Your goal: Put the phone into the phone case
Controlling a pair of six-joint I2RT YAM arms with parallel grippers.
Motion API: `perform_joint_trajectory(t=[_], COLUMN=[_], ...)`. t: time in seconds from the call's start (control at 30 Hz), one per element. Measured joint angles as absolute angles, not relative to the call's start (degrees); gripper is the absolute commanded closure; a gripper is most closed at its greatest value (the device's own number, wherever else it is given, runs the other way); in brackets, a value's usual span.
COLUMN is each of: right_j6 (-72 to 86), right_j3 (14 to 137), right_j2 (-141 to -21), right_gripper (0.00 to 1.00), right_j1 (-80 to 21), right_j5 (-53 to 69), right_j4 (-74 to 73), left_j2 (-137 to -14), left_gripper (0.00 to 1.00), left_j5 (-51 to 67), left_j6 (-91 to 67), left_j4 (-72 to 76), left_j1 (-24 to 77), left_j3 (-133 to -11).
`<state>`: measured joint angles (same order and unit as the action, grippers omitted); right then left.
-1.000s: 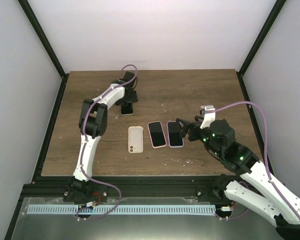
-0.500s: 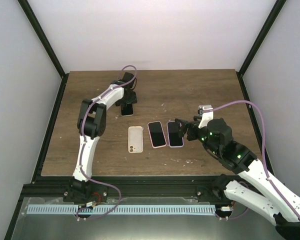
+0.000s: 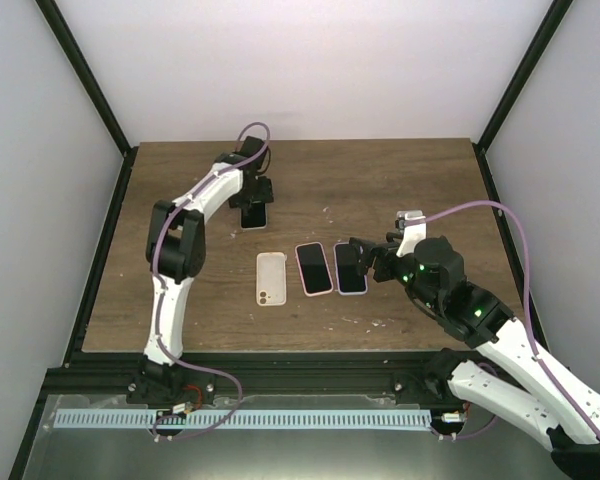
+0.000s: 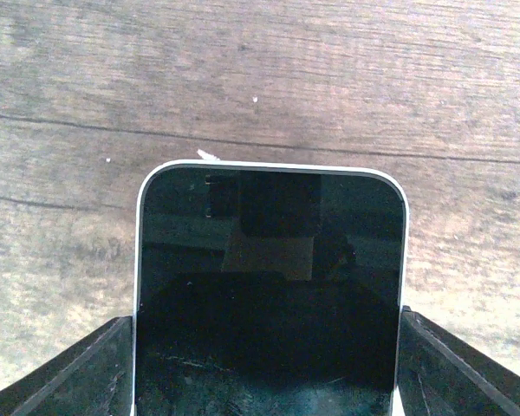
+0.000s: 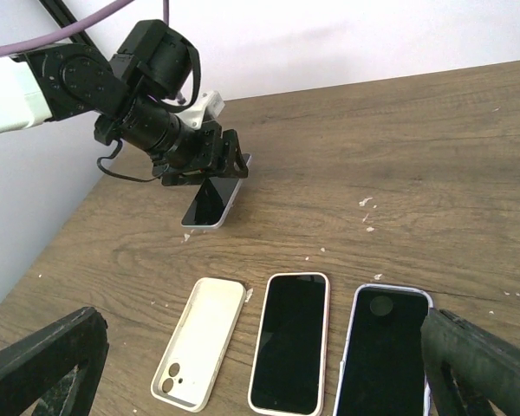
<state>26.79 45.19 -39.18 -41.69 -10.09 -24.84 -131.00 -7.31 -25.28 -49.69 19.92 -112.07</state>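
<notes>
A: Left claw (image 3: 252,203), down at the far left of the table (image 3: 420,190). Its fingers (image 4: 78,373) flank the two long edges of the bare phone (image 4: 269,260) and look flush against the rim. Whether they actually pinch it, I cannot tell.

B: How will that phone handle?

A: My judgement: a stiff slab with some weight. The glass face and smooth rim make it slippery and easy to scratch. Hold it across the width, on the long edges near mid-length so it cannot pivot, with the pads off the screen.

B: Destination?

A: The cream case (image 3: 271,278) is empty, nearer the arm bases and well apart from the phone. It appears to lie hollow side up. It is probably light and flexible, so it may skid when the phone is pressed in. To its right are a pink-cased phone (image 3: 314,268) and then a purple-cased phone (image 3: 350,268), side by side.

B: And the right claw (image 3: 365,258)?

A: Jaws wide apart, holding nothing, near the right edge of the purple-cased phone.

B: View differences?

A: Only the left wrist view shows finger against rim, and it shows no case. The right wrist view shows the case's camera cut-out, and the bare phone possibly tipped up at the gripper end, though that is uncertain. The top view gives the layout only.
</notes>
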Motion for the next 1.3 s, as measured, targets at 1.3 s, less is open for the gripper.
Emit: perform_joint_trajectory(t=[1.3], right_j6=[29.8], right_j3=[41.9], right_j2=[-34.9], right_gripper=[0.0], right_j1=[-41.7], right_j5=[-7.0], right_j4=[-27.9], left_j2=[-103.0], left_gripper=[0.47], left_j5=[-11.8], left_j6=[-42.6], left_j4=[-38.6], left_j1=[40.0], left_j3=[-69.5])
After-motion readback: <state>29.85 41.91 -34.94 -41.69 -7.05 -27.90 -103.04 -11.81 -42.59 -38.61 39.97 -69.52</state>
